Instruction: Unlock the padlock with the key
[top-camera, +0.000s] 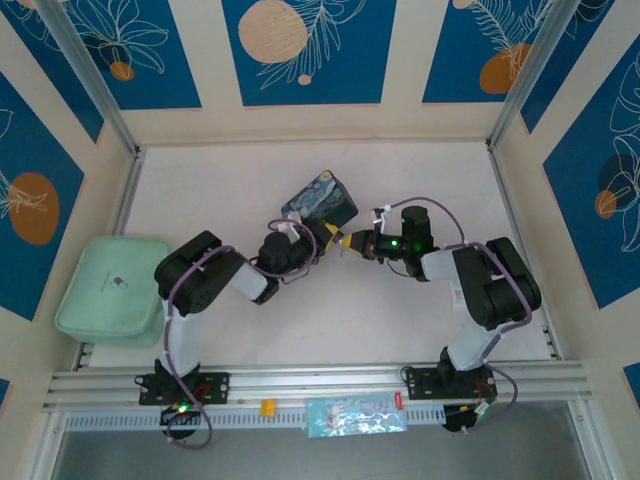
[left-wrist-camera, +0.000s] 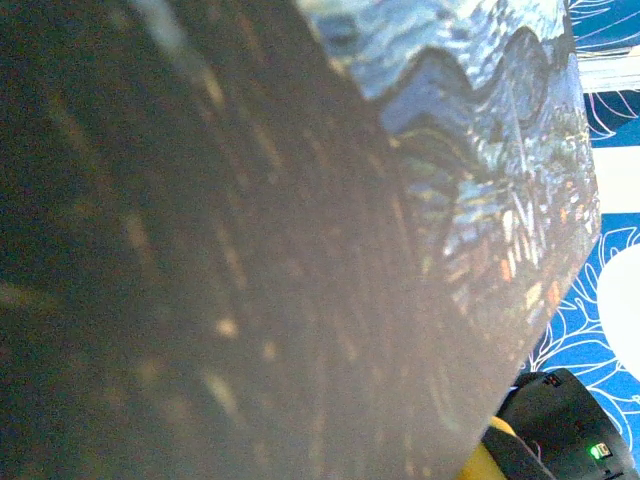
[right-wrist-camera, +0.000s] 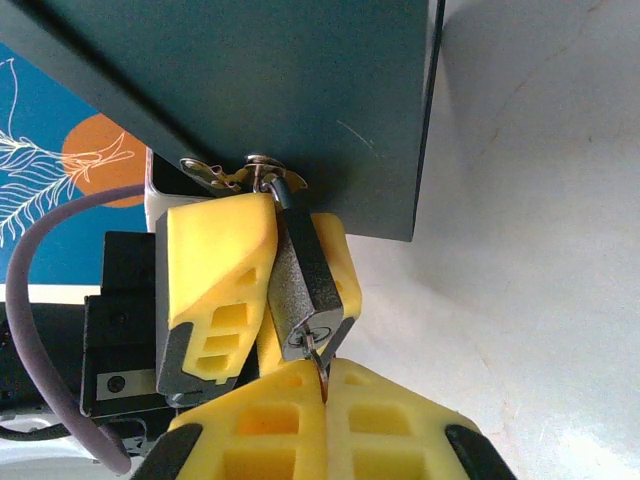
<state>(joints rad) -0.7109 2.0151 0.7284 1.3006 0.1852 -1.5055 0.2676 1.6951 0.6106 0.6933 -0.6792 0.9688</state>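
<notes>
Right wrist camera gives me the clearest look. The padlock hangs mid-frame from a metal hasp on the dark edge of the blue painted box. The left gripper is clamped on it, with one yellow finger against its left side and the other behind its right side.

At bottom centre my right gripper has its two yellow fingers pressed together. They pinch the key, a thin brassy sliver whose tip meets the underside of the padlock. I cannot tell whether it is seated in the keyhole.

On the top external camera, both grippers meet at centre frame just below the box, over the pale table. The left wrist camera sits tight against the box, with its painted face at upper right.
</notes>
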